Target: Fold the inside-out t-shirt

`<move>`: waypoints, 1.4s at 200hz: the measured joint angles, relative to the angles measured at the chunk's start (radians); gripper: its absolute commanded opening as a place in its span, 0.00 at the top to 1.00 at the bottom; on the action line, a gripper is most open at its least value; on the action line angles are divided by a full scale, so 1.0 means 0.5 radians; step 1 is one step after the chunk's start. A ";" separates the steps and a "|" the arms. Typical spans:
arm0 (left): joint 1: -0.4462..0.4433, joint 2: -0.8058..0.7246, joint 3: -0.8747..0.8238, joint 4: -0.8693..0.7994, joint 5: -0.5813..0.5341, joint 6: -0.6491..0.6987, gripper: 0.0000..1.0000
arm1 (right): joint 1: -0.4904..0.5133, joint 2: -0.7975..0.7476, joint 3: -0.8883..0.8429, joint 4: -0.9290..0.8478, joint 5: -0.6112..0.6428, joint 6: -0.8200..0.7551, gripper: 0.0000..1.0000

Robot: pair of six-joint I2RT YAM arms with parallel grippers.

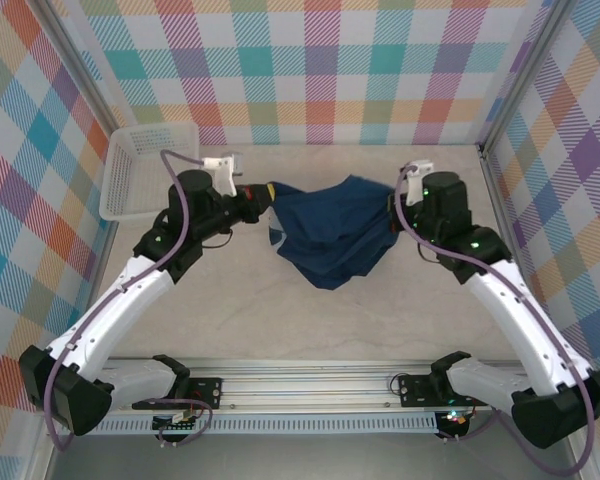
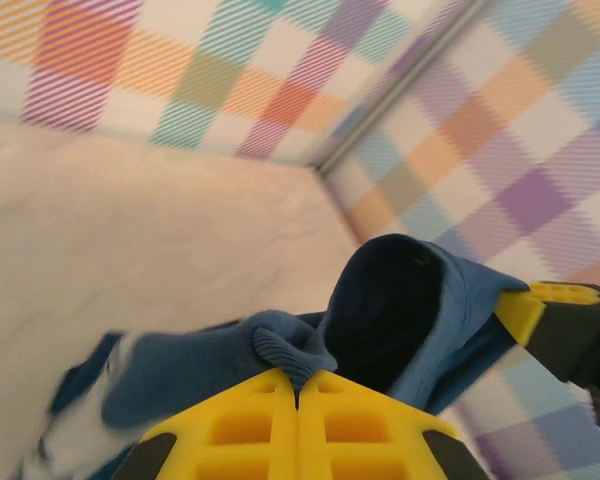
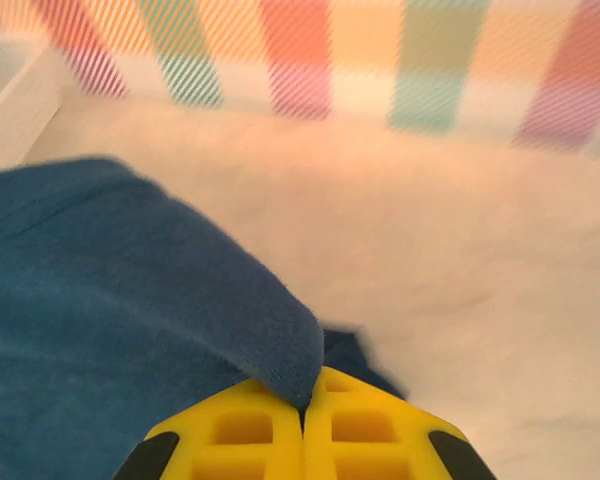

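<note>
Left hand point(image 1: 263, 197) at nine o'clock and right hand point(image 1: 393, 212) at three each clamp the dark navy soft cloth t-shirt point(image 1: 330, 235); draw apart evenly to flatten.

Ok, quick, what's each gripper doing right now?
Left gripper: closed, pinching a fold of the t-shirt.
Right gripper: closed, pinching an edge of the t-shirt.
</note>
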 measured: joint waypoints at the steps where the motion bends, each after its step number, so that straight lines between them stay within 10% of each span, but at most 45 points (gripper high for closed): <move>1: -0.002 0.003 0.011 0.000 0.005 -0.004 1.00 | 0.000 -0.002 0.008 -0.002 0.009 -0.005 1.00; 88: -0.164 0.169 0.559 -0.009 -0.002 0.016 1.00 | -0.017 0.312 1.041 0.147 0.212 -0.662 0.94; 129: 0.055 -0.059 -0.058 -0.095 -0.414 -0.001 1.00 | -0.016 0.901 1.027 0.100 -0.172 -0.505 0.59; 199: 0.180 -0.204 -0.918 -0.244 -0.633 -0.047 1.00 | -0.017 0.874 -0.227 -0.245 -0.242 0.058 0.31; 280: 0.187 -0.287 -0.958 -0.220 -0.634 -0.047 1.00 | -0.027 1.260 -0.163 -0.137 -0.105 0.402 0.33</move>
